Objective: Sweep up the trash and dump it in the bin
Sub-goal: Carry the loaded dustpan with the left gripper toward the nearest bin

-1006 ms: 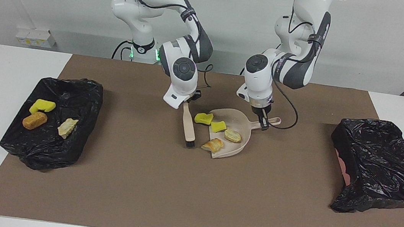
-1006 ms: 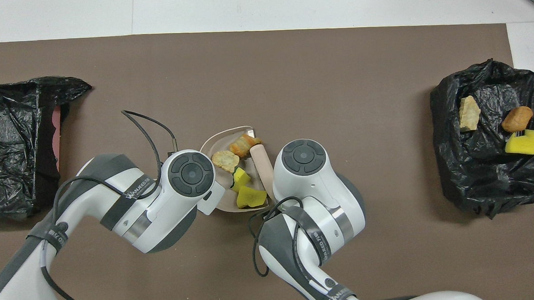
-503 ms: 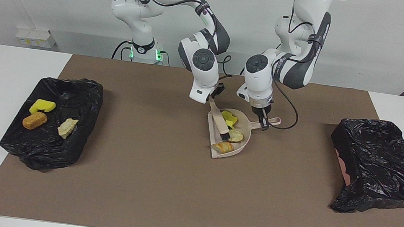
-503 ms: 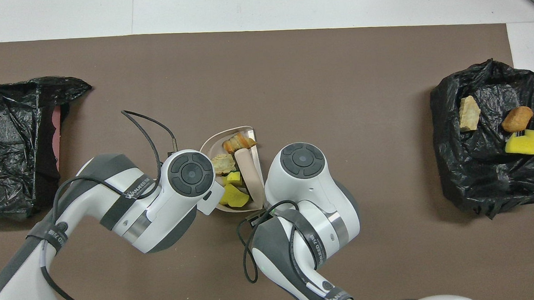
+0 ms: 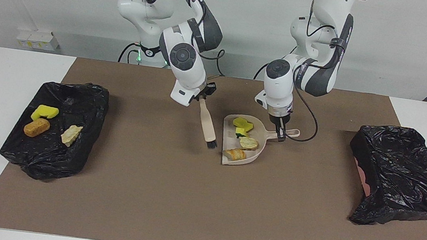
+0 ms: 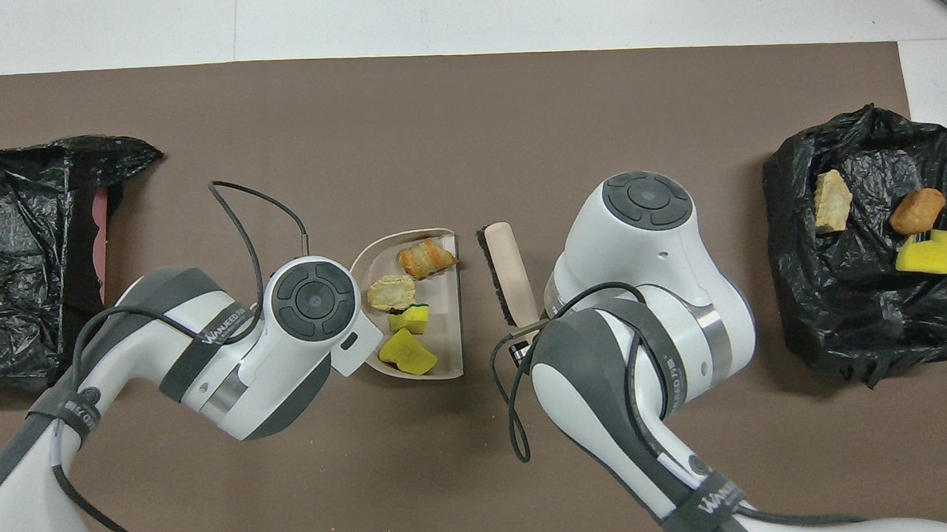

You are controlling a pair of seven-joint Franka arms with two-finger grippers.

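My left gripper (image 5: 280, 133) is shut on the handle of the beige dustpan (image 5: 259, 137), which sits low on the brown mat. In the pan lie a yellow sponge bit (image 5: 242, 122), a green-topped sponge bit (image 5: 241, 132) and two striped bread-like chunks (image 5: 248, 143) (image 5: 235, 154). The overhead view shows the pan (image 6: 444, 335) and these scraps (image 6: 405, 354) too. My right gripper (image 5: 203, 99) is shut on the beige brush (image 5: 207, 125). The brush hangs bristles down beside the pan's open edge, apart from it, and also shows in the overhead view (image 6: 509, 268).
A black-lined bin (image 5: 89, 100) at the right arm's end holds a yellow sponge bit (image 5: 44, 111), an orange chunk (image 5: 36, 127) and a pale cream lump (image 5: 71, 135). Another black-lined bin (image 5: 402, 176) stands at the left arm's end.
The brush pushed the yellow sponge bit and a bread chunk fully into the pan, then drew back out toward the right arm's end. The pan shifted slightly toward the left arm's end.
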